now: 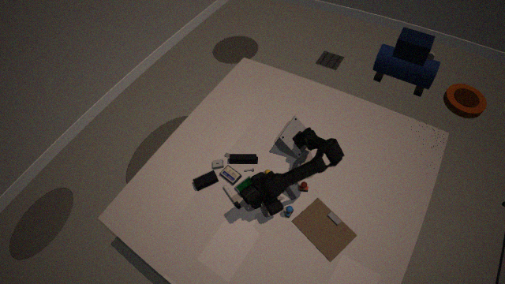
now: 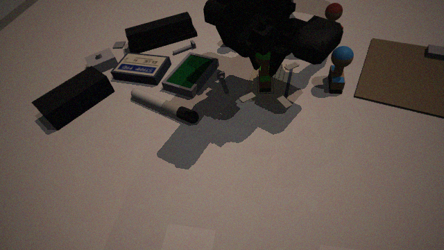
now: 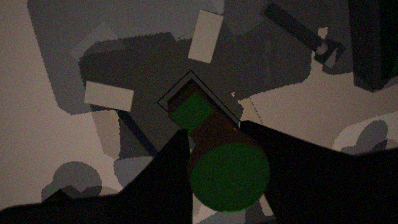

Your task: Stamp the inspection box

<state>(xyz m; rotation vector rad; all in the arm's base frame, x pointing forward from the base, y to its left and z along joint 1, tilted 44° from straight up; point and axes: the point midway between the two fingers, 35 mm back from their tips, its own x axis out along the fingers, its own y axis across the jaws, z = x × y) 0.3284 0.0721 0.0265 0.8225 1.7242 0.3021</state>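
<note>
My gripper (image 2: 265, 65) (image 3: 214, 133) is shut on the green stamp (image 2: 265, 79) (image 3: 230, 177), which hangs upright with its base down. The base is at or just above the card, within or at the edge of the thin box outline (image 3: 190, 71); contact and any print beneath it are hidden. Pale strips (image 2: 248, 97) (image 3: 205, 36) lie around the box. The card's own edges are lost in the arm's shadow. The green ink pad (image 2: 191, 71) (image 1: 244, 184) lies open to the left in the exterior view.
A blue-knobbed stamp (image 2: 343, 55) (image 1: 289, 210) and a red-knobbed stamp (image 1: 303, 185) stand nearby. A brown board (image 2: 399, 76) (image 1: 319, 233) lies beyond. A closed stamp pad (image 2: 140, 67), a marker (image 2: 152, 100), a bolt (image 2: 184, 48) and black blocks (image 2: 73, 98) (image 2: 161, 32) lie around the green pad.
</note>
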